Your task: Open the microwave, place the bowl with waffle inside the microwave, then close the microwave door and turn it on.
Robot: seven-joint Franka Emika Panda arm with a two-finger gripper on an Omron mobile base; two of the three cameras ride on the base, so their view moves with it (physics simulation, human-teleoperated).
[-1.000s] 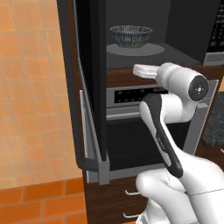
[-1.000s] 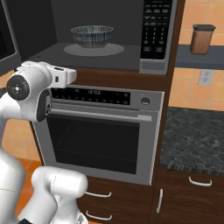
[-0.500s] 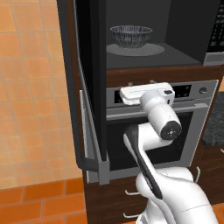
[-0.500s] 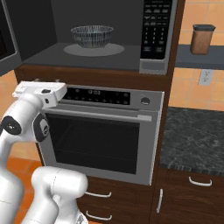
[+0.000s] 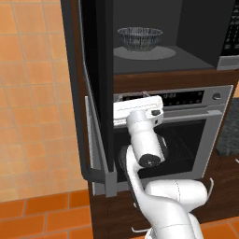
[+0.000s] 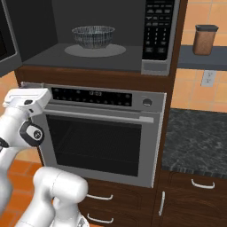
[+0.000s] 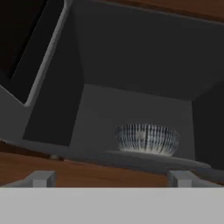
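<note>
Right base view: bowl (image 6: 93,36) seated on the turntable (image 6: 94,50) inside the microwave (image 6: 97,37), microwave door (image 5: 88,93) swung wide to the left of the cavity — placement done, closing judged next. Best handled by bringing the gripper (image 7: 110,178), fingers spread wide and empty, round to the outer face of the door and pushing in one smooth arc until flush — no snagging on the edge. Gripper placed below the microwave's floor, aimed up at the bowl, well apart from it.
</note>
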